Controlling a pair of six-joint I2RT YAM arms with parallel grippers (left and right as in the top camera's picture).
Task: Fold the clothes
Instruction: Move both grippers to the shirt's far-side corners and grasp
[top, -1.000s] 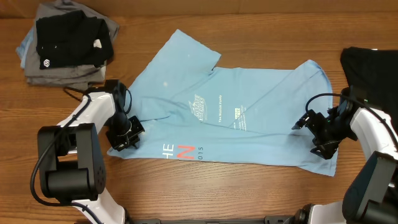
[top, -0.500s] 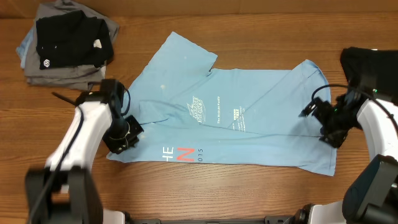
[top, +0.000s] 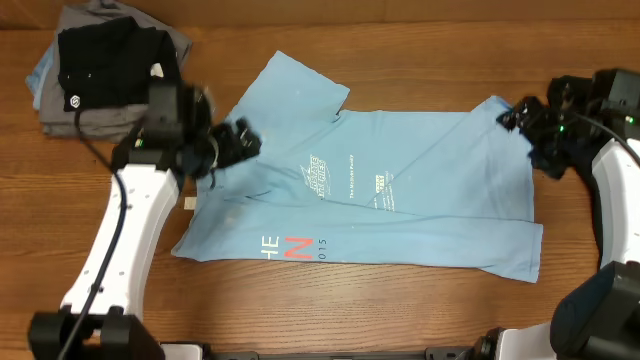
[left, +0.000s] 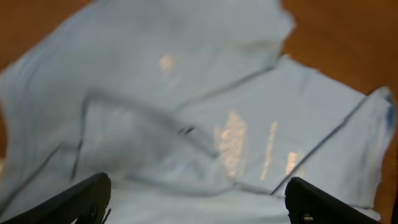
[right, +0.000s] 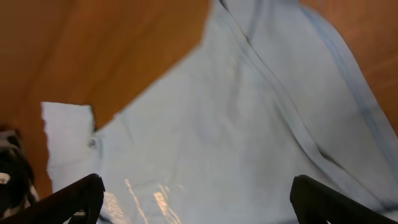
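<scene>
The clothes, a light blue T-shirt (top: 400, 200) with white lettering and a red-orange mark near its front hem, lies spread across the middle of the table. Its left sleeve part points to the back. My left gripper (top: 235, 140) hovers open over the shirt's left side. In the left wrist view its two dark fingertips (left: 81, 199) stand wide apart with only blurred blue cloth (left: 186, 106) below them. My right gripper (top: 525, 115) is open above the shirt's far right corner. The right wrist view shows bare cloth (right: 236, 137) between its spread fingertips (right: 329, 199).
A stack of grey garments (top: 100, 115) topped by a small black shirt (top: 115, 65) sits at the back left corner. A small white tag (top: 188, 203) lies on the wood beside the shirt's left edge.
My left gripper let go of the shirt's front left edge, opened, and swung back over the left side. My right gripper moved from the right hem to the far right corner.
</scene>
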